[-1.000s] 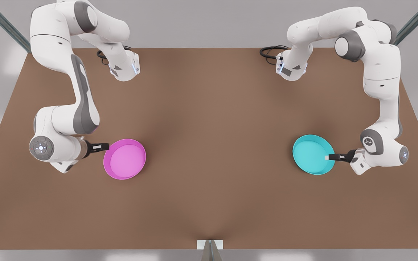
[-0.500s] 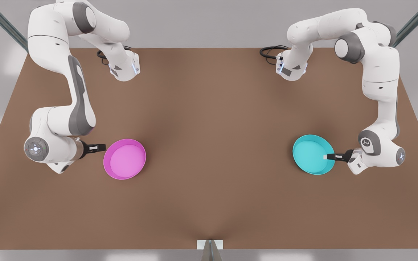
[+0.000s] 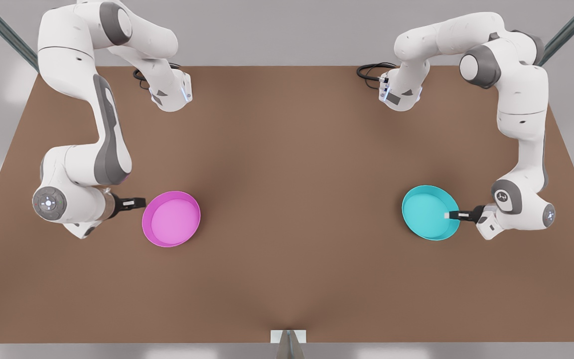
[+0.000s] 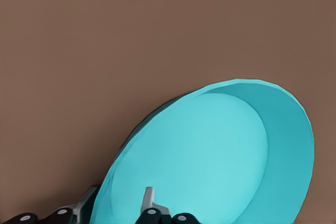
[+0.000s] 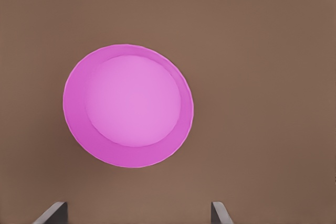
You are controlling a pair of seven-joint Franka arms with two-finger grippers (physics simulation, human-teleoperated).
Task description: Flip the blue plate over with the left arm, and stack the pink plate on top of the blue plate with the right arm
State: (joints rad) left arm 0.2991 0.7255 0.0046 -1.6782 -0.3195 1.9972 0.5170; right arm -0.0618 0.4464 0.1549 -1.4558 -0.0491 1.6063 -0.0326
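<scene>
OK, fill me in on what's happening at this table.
Two Franka arms are each working a plate on the brown table. The left gripper, at the front view's right, has its fingers straddling the rim of the blue plate, one inside and one outside; the plate sits open side up, not yet flipped. The right gripper, at the front view's left, is open just short of the pink plate, which lies flat and untouched. The plates are far apart, so no stacking yet.

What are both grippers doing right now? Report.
Left gripper: partly open around the blue plate's rim, not yet gripping it.
Right gripper: open, beside the pink plate, holding nothing.
</scene>
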